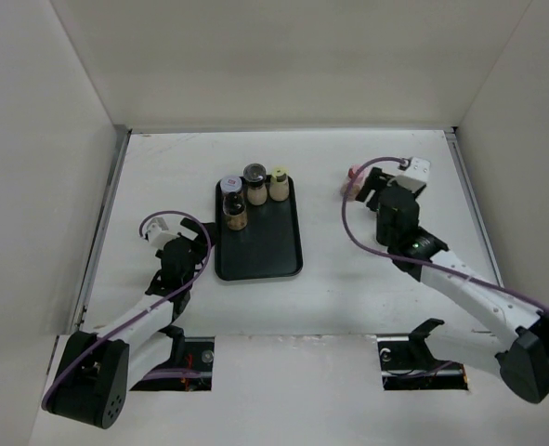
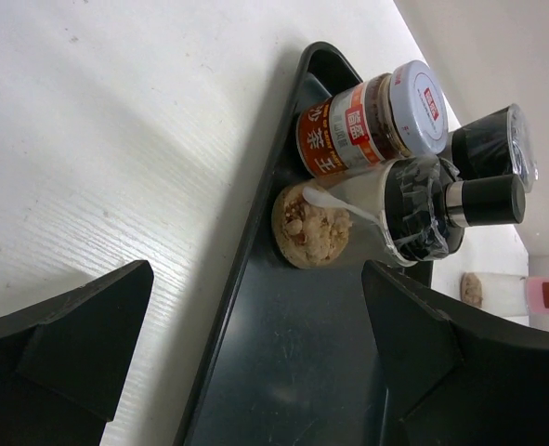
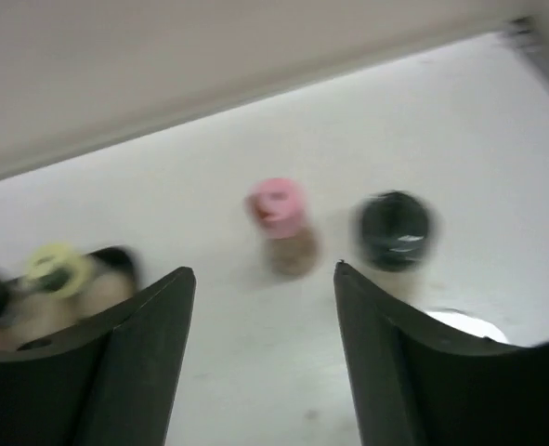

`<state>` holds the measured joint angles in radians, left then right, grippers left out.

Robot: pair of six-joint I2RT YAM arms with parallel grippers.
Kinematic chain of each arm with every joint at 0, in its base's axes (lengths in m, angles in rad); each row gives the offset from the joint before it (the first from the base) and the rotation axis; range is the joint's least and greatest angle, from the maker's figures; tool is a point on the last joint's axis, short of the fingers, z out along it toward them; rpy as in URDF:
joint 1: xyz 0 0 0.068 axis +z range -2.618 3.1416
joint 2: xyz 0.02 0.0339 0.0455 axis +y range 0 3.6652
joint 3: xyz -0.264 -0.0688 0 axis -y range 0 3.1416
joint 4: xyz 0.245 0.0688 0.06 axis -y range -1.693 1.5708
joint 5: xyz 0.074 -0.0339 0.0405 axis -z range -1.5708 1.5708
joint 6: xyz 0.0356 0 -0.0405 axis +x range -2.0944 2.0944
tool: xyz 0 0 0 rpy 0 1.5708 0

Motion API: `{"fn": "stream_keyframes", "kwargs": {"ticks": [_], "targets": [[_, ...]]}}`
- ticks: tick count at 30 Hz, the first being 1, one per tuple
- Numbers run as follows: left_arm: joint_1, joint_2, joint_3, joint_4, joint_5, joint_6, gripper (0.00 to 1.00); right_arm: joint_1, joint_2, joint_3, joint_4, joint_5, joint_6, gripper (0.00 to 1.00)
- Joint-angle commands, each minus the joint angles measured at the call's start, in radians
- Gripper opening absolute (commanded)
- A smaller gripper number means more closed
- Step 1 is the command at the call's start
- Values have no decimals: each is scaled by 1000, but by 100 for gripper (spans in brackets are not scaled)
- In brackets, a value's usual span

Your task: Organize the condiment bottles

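A black tray holds several condiment bottles at its far end: a grey-lidded jar with an orange label, a black-capped one, a yellow-green-capped one and a brown grinder. My left gripper is open and empty at the tray's left edge. Its wrist view shows the orange-labelled jar and the grinder ahead. My right gripper is open and empty, just short of a pink-capped bottle and a black-capped bottle. The right wrist view is blurred.
The pink-capped bottle stands at the back right, beside the right gripper. White walls enclose the table on the left, back and right. The near part of the tray is bare.
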<state>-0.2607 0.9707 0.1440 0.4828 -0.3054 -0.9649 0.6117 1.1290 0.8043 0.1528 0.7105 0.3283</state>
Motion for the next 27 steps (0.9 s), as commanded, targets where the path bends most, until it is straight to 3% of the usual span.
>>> {"fn": "stream_keyframes", "kwargs": {"ticks": [1,3,6,10,19,22,25,27], "targets": [[-8,-7,6,45,-1,14,100,-77,-83,-80,-142,164,25,82],[-7,-7,6,45,5,14,100,-140,-116,-105,-189,152,44,94],[-7,-20,6,46,-1,14,100,-207,-115,-116,-220,51,66,100],[-7,6,9,50,8,15,100,-227,-66,-113,-208,-51,81,100],[-4,10,8,62,20,17,100,-235,58,-117,-174,-72,91,100],[-10,14,8,68,9,17,100,-235,78,-117,-174,-60,94,90],[-5,19,6,71,20,17,100,-232,63,-117,-154,-40,98,60],[-4,8,5,71,16,17,100,-214,35,-119,-139,-26,88,51]]}}
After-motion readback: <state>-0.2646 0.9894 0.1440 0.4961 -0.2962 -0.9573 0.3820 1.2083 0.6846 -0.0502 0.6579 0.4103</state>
